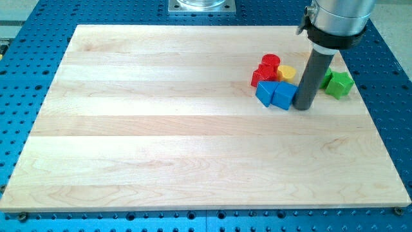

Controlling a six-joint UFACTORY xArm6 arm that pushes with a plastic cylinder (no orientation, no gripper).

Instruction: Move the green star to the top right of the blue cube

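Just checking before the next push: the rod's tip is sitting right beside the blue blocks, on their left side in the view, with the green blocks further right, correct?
Not quite. In the camera view, my tip sits right beside the blue blocks on their right side, not their left. The green blocks do lie further right.

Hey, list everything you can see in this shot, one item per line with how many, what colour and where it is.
blue blocks: two, blue, touching side by side, right of the board's centre; one looks like a cube
red blocks: two or so, red, just above the blue ones
yellow block: one, yellow, right of the red ones
green blocks: one clear plus one partly hidden by the rod, green, near the board's right edge; shapes unclear
wooden board: one, pale wood, fills most of the view
perforated table: one, blue, around the board
my tip: one, dark rod, right beside the blue blocks
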